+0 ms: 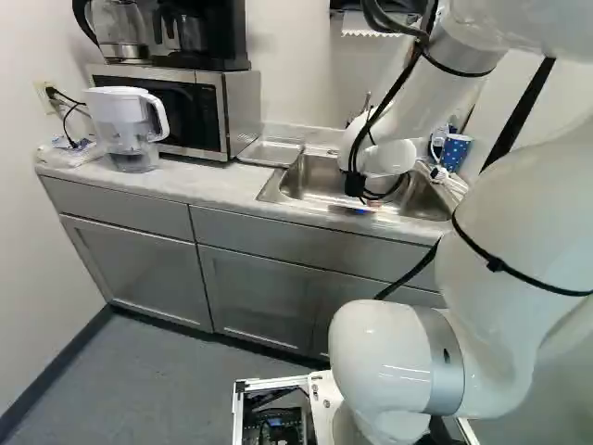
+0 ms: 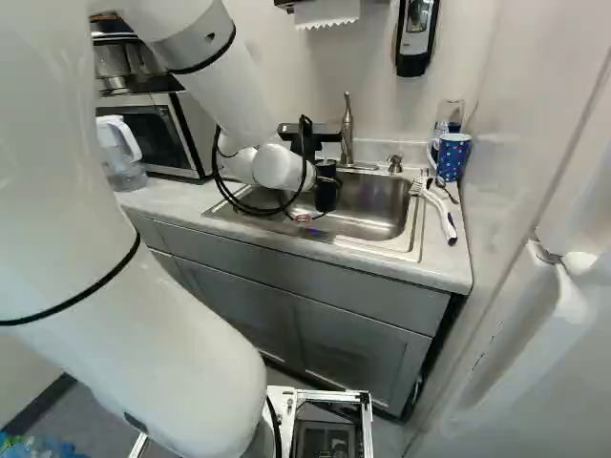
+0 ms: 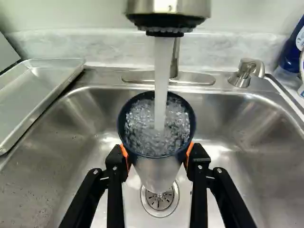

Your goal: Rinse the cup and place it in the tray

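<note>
From here the sink (image 3: 247, 135) looks like smooth, shiny metal, the tray (image 3: 35, 97) to its left duller metal, the cup (image 3: 158, 167) slick and faintly glossy, the tabletop (image 1: 213, 190) smooth and stone-like, the left pitcher (image 1: 116, 107) plastic, and the far towel (image 2: 327, 11) jagged-edged paper.

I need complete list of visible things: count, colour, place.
Cup: one, dark, under running water
Sink: one, silver, in counter
Tap: one, silver, behind sink
Fitting: one, silver, beside tap
Tray: one, silver, beside sink
Pitcher: one, white, on counter
Microwave: one, silver, beside pitcher
Coffeemaker: one, black, on microwave
Mug: one, blue, beside sink
Brush: one, white, beside sink
Bottle: one, blue, behind mug
Paper towel: one, white, above sink
Dispenser: one, black, above sink
Cabinets: several, grey, under counter
Arm: one, white, over sink
Pincer: one, black, gripping cup
</note>
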`<state>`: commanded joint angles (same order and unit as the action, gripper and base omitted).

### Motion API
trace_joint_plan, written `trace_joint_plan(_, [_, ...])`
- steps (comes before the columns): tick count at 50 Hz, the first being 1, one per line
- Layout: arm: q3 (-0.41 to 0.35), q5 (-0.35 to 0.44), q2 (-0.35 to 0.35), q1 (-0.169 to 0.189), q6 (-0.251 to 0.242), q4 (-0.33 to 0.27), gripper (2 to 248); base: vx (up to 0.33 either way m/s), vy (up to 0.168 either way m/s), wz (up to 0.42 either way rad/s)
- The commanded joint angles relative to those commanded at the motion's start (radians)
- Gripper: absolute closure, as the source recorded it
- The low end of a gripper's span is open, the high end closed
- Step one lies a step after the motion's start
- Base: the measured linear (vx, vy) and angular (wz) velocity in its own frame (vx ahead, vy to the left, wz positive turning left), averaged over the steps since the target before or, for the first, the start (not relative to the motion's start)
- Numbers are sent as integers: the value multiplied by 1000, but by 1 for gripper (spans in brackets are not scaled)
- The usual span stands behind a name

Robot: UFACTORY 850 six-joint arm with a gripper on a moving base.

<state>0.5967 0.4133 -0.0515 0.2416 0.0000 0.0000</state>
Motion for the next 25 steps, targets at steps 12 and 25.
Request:
trace_joint_plan(12, [0, 0, 0, 0, 0, 0, 126, 0, 0, 0])
trace_joint_plan(25, [3, 0, 3, -10, 0, 0, 126, 0, 0, 0])
